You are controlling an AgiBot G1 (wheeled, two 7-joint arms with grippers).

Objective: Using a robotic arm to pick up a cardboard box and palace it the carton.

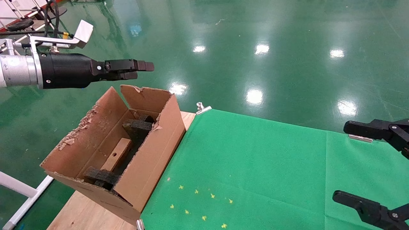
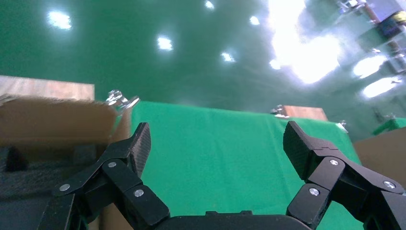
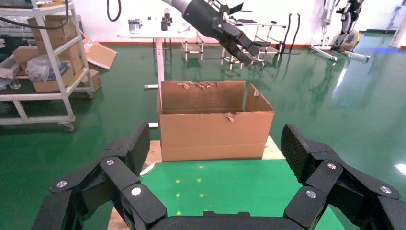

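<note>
The carton (image 1: 150,153) stands open on the table's left end, its flap edges torn. Inside it lies the small brown cardboard box (image 1: 119,153), round hole facing up, between black inserts (image 1: 138,126). The robotic arm on the left holds my left gripper (image 1: 140,71) in the air above the carton's far end, apart from it. The left wrist view shows the left gripper (image 2: 218,143) open with nothing between its fingers. My right gripper (image 1: 348,163) hangs open at the table's right side; in the right wrist view the right gripper (image 3: 216,143) faces the carton (image 3: 215,134).
A green cloth (image 1: 255,166) covers most of the table, held by metal clips (image 1: 203,108). Bare wood (image 1: 83,214) shows under the carton. Small yellow marks (image 1: 204,204) dot the cloth near the front. Shelving with boxes (image 3: 48,57) stands beyond the table.
</note>
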